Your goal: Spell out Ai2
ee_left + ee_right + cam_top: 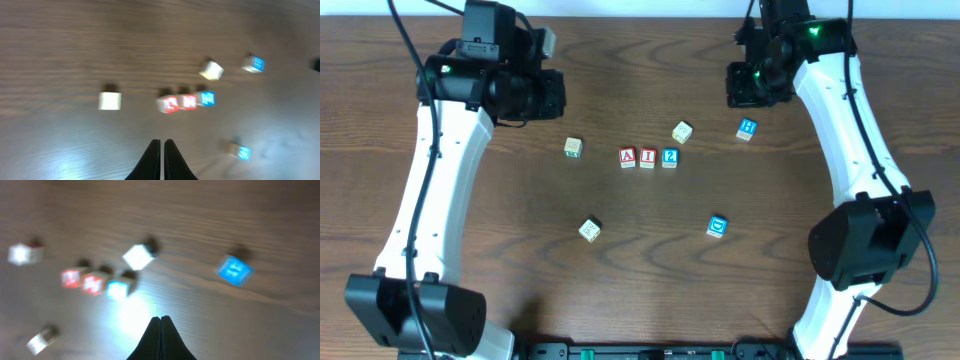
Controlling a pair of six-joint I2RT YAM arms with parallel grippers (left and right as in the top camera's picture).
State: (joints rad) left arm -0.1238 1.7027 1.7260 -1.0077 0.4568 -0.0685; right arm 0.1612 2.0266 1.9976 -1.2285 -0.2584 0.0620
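Left claw (163, 148) and right claw (160, 324) closed, empty; block row (648, 157) reads A-I-2

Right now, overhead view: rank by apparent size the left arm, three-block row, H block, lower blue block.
1. left arm
2. three-block row
3. H block and lower blue block: these look the same size, so no ranking between them.

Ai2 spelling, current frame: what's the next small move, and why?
Probably none on the blocks: just park the left arm and right arm. The red A block, red I block and blue 2 block already sit side by side, reading Ai2 in the overhead view. Both wrist views show jaws shut, empty and clear of the row.
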